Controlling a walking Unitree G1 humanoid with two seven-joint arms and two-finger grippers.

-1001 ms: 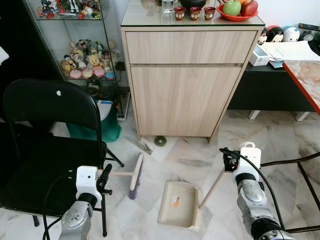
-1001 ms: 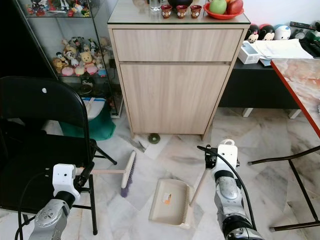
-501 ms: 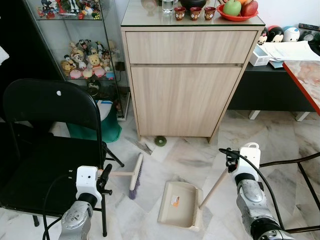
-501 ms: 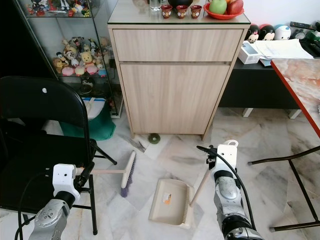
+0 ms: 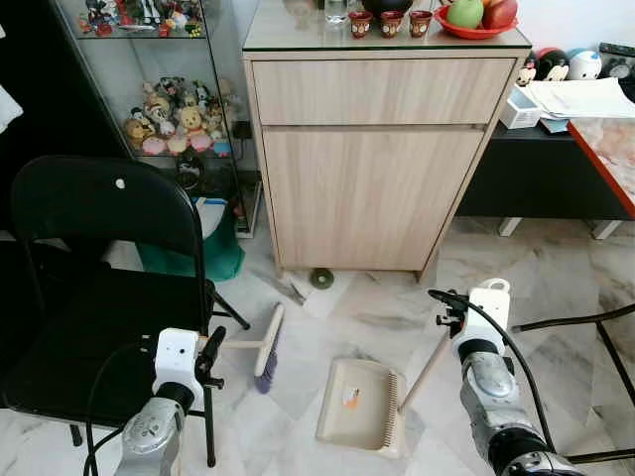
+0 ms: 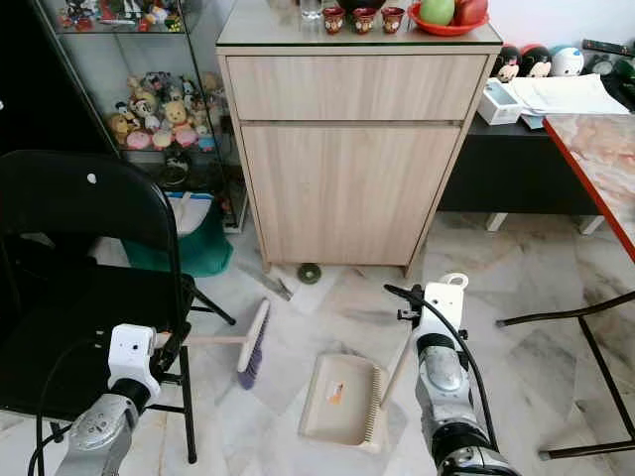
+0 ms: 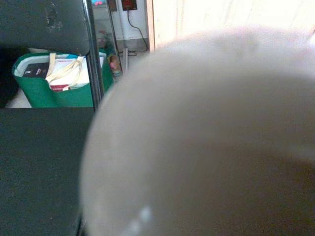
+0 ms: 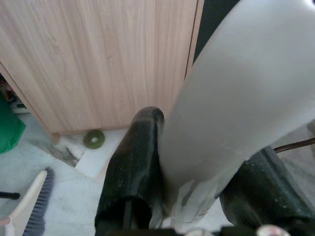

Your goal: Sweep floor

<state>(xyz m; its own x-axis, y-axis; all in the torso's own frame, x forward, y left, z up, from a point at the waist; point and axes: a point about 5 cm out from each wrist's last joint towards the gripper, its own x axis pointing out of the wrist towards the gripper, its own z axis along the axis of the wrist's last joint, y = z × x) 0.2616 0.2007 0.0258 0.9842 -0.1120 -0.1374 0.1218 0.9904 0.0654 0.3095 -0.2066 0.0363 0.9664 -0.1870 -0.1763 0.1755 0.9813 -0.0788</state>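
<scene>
So the broom (image 5: 266, 347) is held by its pale handle in the left gripper (image 5: 210, 349), low down next to the front leg of the black folding chair (image 5: 99, 288). The fingers are closed around the handle, and the broom head with its purple bristles is resting on the marble floor (image 5: 367, 307), tilted a bit. In the left wrist view the handle is seen so close up that it's just a big blurry pale shape, with a green bag (image 7: 54, 81) visible behind it.

The dustpan (image 5: 359, 405) is lying flat on the floor just to the right of the broom head, not touching it. Its long handle (image 5: 429, 365) is angled up and is clamped in the right gripper (image 5: 448, 319). In the right wrist view the black fingers (image 8: 133, 167) are pressed against both sides of that handle, so it's definitely being gripped.

A small green round thing (image 5: 321, 279) is sitting on the floor by the base of the wooden cabinet (image 5: 372, 159), well beyond the broom. A bowl of fruit (image 5: 481, 18) and little cups are placed on top of the cabinet. A glass case of figurines (image 5: 174, 109) is at the left.
</scene>
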